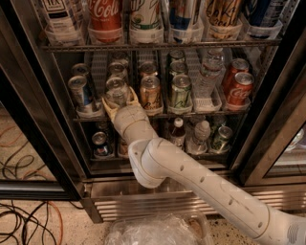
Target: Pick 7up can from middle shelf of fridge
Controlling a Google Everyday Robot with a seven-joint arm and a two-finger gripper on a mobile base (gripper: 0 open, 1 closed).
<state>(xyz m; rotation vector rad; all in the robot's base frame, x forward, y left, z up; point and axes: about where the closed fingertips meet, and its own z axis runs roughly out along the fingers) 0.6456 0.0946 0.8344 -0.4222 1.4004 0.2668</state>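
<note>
Gripper (120, 99) at 7up can (116, 90), front of middle shelf (191, 115), fridge (158, 203) open, arm (205, 184) from lower right

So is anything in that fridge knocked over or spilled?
Nothing stands out: the cans on the middle shelf stand upright in rows, no spill. The gripper is at the pale front can.

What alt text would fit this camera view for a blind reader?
A white robot arm reaches into the fridge, its end effector at the silvery 7up can on the middle shelf, among rows of other cans. Cans stand on the rack above.
</note>
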